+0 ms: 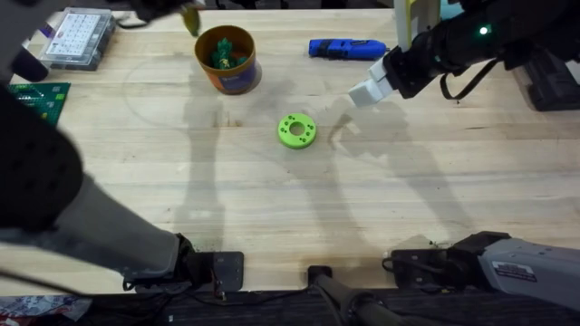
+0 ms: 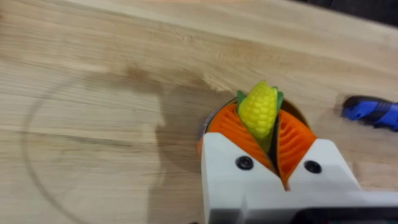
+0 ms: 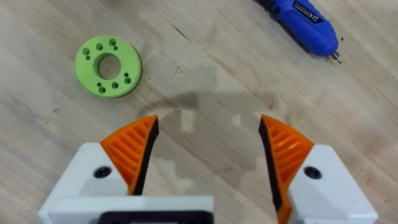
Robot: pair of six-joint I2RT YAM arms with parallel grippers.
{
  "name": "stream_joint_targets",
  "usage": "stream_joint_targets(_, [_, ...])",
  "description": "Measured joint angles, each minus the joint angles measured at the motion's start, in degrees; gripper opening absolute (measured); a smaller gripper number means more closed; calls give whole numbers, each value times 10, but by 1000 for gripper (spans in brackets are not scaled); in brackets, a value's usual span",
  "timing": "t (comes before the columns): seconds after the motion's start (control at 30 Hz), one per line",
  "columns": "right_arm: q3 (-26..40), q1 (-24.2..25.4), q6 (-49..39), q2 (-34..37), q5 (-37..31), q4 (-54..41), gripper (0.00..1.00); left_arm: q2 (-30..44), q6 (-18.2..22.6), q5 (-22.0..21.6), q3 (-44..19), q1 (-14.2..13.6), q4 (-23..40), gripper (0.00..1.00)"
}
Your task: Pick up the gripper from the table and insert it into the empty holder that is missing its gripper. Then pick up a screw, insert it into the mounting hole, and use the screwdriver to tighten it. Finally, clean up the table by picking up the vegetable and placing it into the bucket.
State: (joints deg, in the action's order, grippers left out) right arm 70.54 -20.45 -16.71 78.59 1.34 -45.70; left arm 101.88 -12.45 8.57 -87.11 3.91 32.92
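Nearest the overhead camera, your left arm [image 1: 54, 208] filled the lower left of the frame, large and blurred. Its gripper [image 2: 268, 138] was clamped on the vegetable [image 2: 259, 111], which stood between the orange pads [image 2: 233, 127]. In the overhead view the vegetable [image 1: 191, 16] hung at the upper left, just beside the rim of the bucket [image 1: 227, 60]. The bucket already held green pieces [image 1: 224, 55].

Judged from this, you were on the final cleanup step; release into the bucket was not yet done.

Your right gripper [image 3: 208, 146] had its fingers wide apart and held nothing. The screwdriver [image 1: 346, 48] lay at the upper centre, near the right gripper. The green ring [image 1: 296, 130] sat mid-frame.
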Motion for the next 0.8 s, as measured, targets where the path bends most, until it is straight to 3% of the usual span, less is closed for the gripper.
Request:
stream_joint_targets(0.13, [0,0,0,0,0,-5,969,41,0,7,7,-9,10,48])
stream_joint_targets(0.4, [0,0,0,0,0,-6,969,45,0,54,8,-18,9,48])
stream_joint_targets(0.63, [0,0,0,0,0,-6,969,46,0,77,8,-21,87,50])
stream_joint_targets(0.8, [0,0,0,0,0,-6,969,48,0,81,8,-21,93,48])
